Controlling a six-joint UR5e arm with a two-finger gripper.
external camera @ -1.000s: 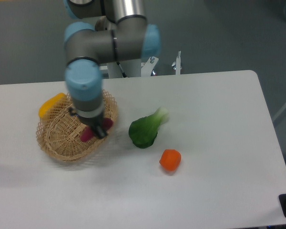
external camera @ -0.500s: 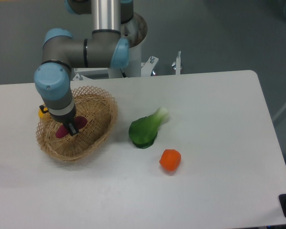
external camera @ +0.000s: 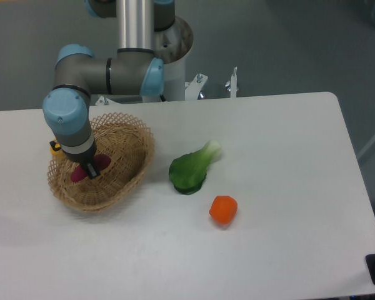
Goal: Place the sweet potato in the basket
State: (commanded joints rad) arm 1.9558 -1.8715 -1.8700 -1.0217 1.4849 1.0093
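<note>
The gripper points down into the basket, its dark fingers closed on the sweet potato. The wrist above hides most of the fingers, so the exact contact is hard to make out, but the magenta ends of the vegetable stick out on either side of the jaws, one toward the lower left and one toward the upper right. The sweet potato sits low inside the basket's bowl; whether it touches the woven floor appears uncertain from this angle. A yellow vegetable is almost wholly hidden behind the arm at the basket's far left rim. On the table, a green leafy vegetable lies right of the basket, and an orange vegetable lies nearer the camera.
</note>
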